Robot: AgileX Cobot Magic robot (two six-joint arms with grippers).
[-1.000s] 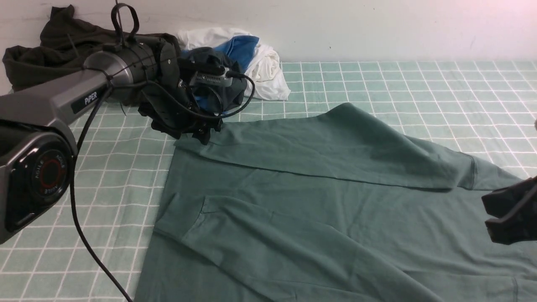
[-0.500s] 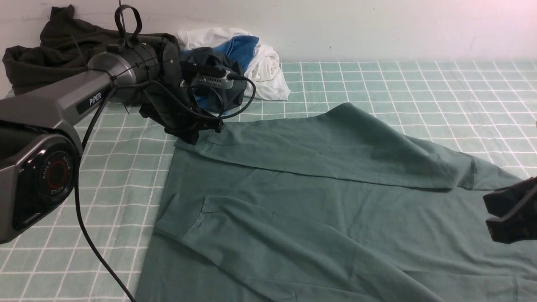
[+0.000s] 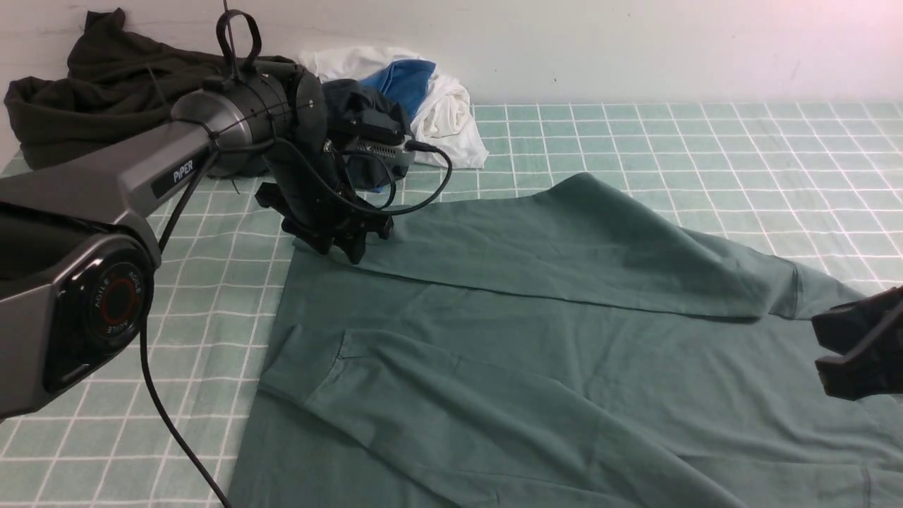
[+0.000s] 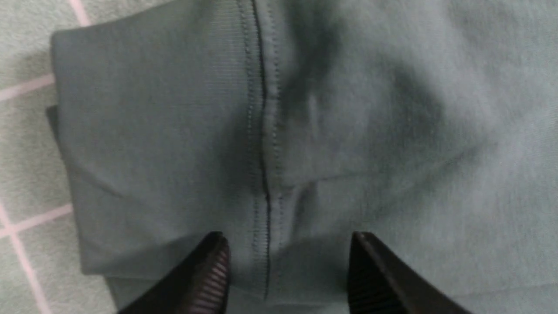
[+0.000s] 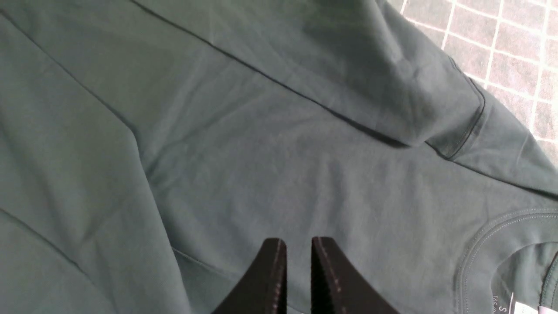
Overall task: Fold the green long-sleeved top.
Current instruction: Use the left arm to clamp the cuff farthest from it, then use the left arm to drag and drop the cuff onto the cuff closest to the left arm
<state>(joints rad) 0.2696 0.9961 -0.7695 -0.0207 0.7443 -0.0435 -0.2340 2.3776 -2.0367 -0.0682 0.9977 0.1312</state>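
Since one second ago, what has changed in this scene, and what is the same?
The left gripper shifted to the robot's right and now hangs open over the cuff at the far-left corner of the top; it holds nothing. The top lies as before, both sleeves folded across it. The right gripper barely moved.

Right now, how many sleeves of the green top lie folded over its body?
2. The far sleeve ends at the left hand; the near sleeve crosses closer to the robot, cuff toward its left.
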